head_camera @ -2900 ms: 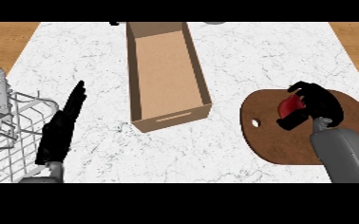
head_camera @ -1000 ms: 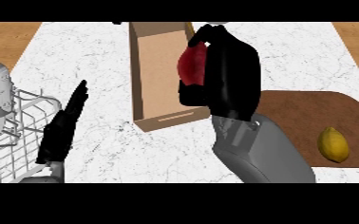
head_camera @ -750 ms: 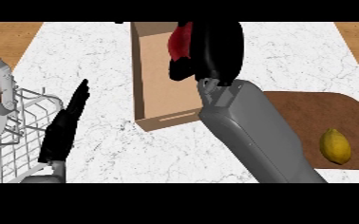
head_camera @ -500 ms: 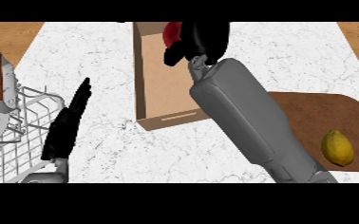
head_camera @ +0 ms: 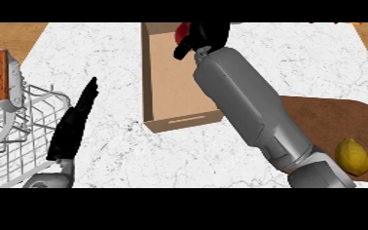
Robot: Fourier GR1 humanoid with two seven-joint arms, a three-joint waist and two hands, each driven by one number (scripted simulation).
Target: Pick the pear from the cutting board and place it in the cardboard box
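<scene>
Non-task stuff only. White marble counter point(head_camera: 309, 63) is filling most of the view, with grey veining running all over it. Wood-tone strip point(head_camera: 18, 36) is showing past the counter's far left corner. White wire rack point(head_camera: 25, 122) is sitting on the counter at the left edge, getting cut off by the frame on its left and bottom. Orange-brown block point(head_camera: 4, 75) is poking in at the left edge, just above the rack's wires. Can't tell what it is or whether it's touching them. Yellow lemon point(head_camera: 351, 156) is lying low at the right edge, well apart from the rack, long axis pointing roughly up-down in view.
</scene>
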